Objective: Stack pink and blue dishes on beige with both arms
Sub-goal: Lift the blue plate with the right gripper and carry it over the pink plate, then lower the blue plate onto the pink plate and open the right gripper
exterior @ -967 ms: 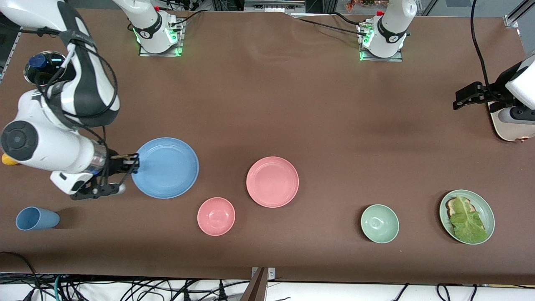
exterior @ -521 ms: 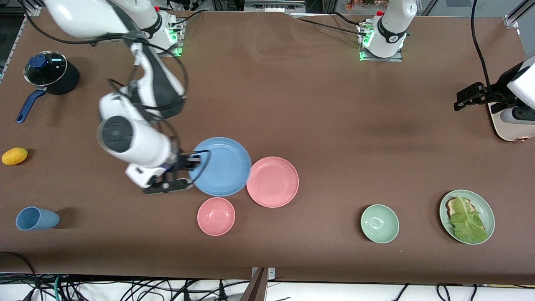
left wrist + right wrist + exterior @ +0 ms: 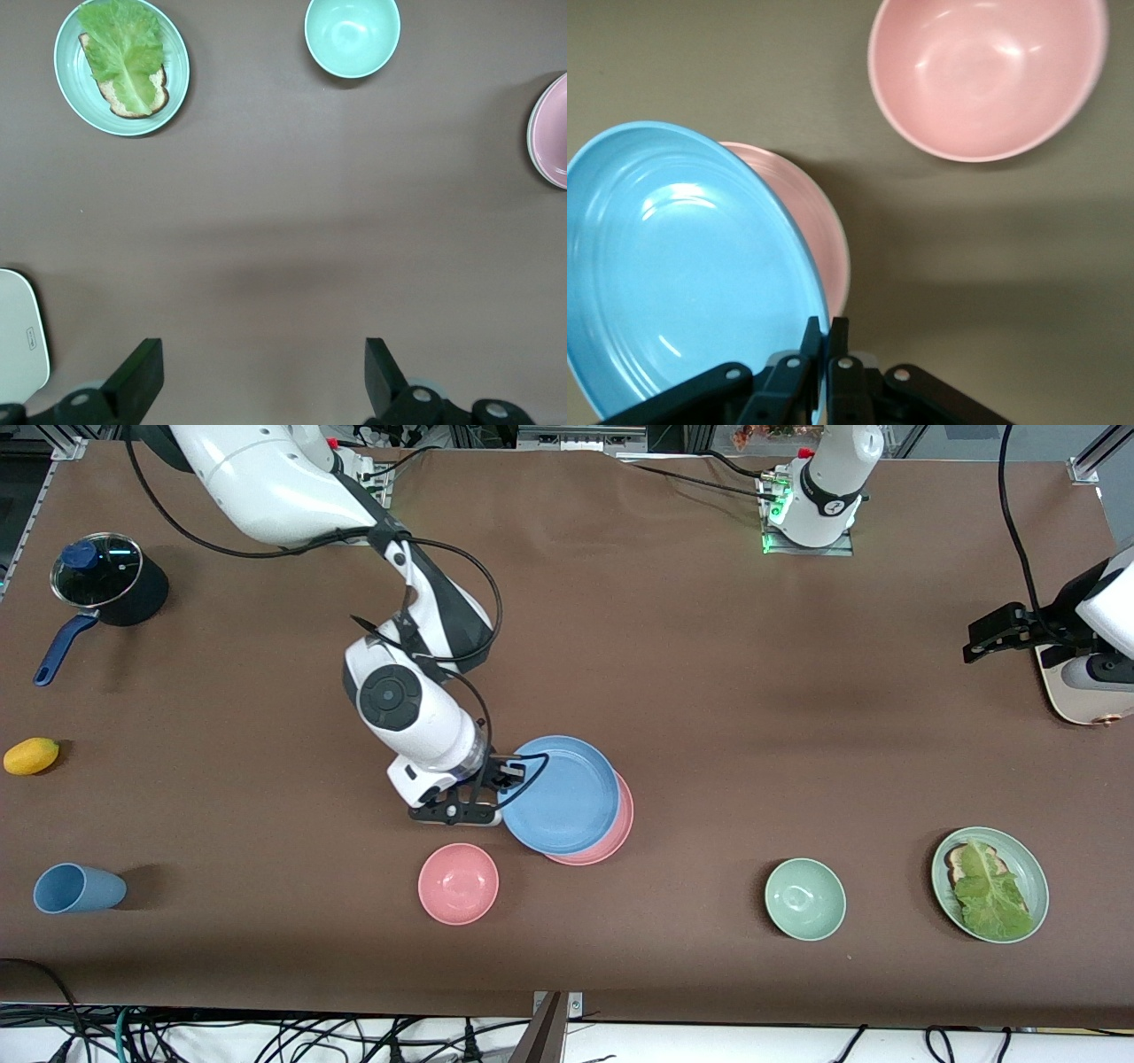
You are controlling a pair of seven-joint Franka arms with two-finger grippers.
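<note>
Front view: your right gripper (image 3: pixel 498 779) is clamped on the rim of the blue plate (image 3: pixel 560 793), carrying it in the air over the pink plate (image 3: pixel 611 834), which lies flat on the table (image 3: pixel 709 691) with only a crescent of rim showing past the blue. The right wrist view has the fingers (image 3: pixel 809 341) pinched together on the blue rim, the plate reaching away from the claw and tilted, the pink one under it. Beside the claw, on the side toward the front camera, sits the pink bowl (image 3: pixel 458 883).

The blue plate is not centred over the pink. Let go now, and it would likely land askew, slide off, or nudge the pink plate. A one-edge pinch could also let it swivel.

Your left gripper (image 3: pixel 992 631) waits with its jaws apart at its own end, next to the flat beige object (image 3: pixel 1076 695), well apart from both dishes, so the long carry is still ahead.
</note>
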